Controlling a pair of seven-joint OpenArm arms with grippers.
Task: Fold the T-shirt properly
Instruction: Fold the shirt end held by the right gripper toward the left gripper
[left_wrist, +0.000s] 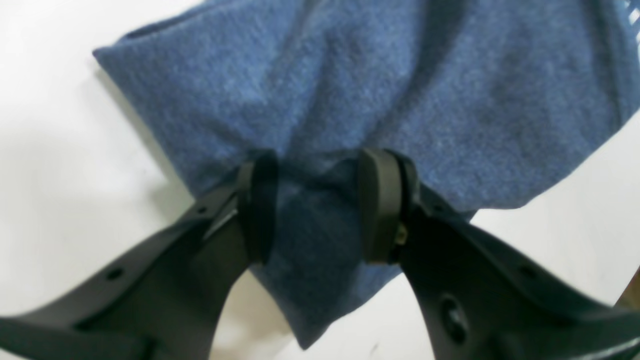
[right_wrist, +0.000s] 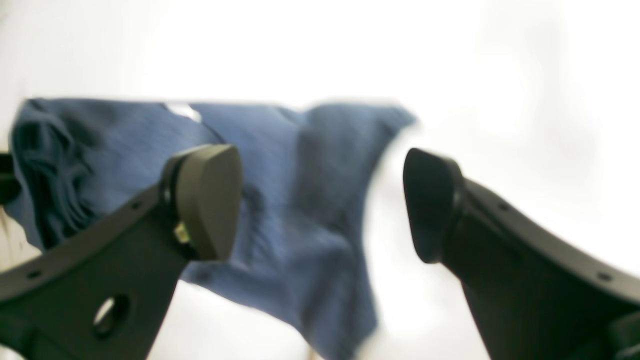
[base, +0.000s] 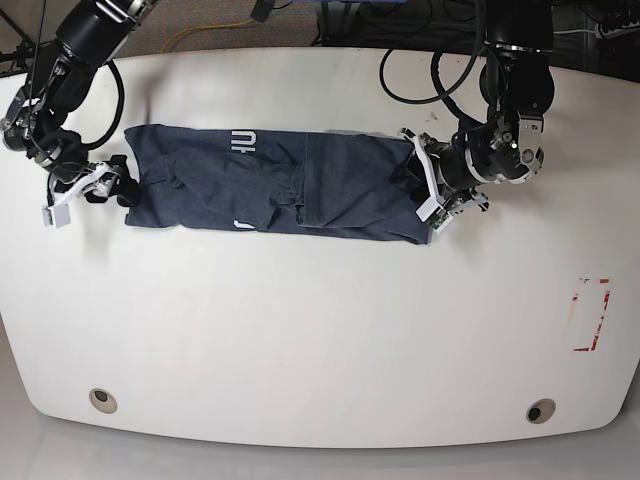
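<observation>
Okay, you've got the T-shirt (base: 270, 185) lying as a long folded band across the far half of the white tabletop (base: 320, 330), running left to right, nearer the far edge than the near one. Your left tool (left_wrist: 317, 205) is hovering part open over one end of the band, no cloth pinched between the pads. Your right tool (right_wrist: 322, 205) sits at the opposite end with pads spread wide and nothing between them; cloth lies just beyond them.
</observation>
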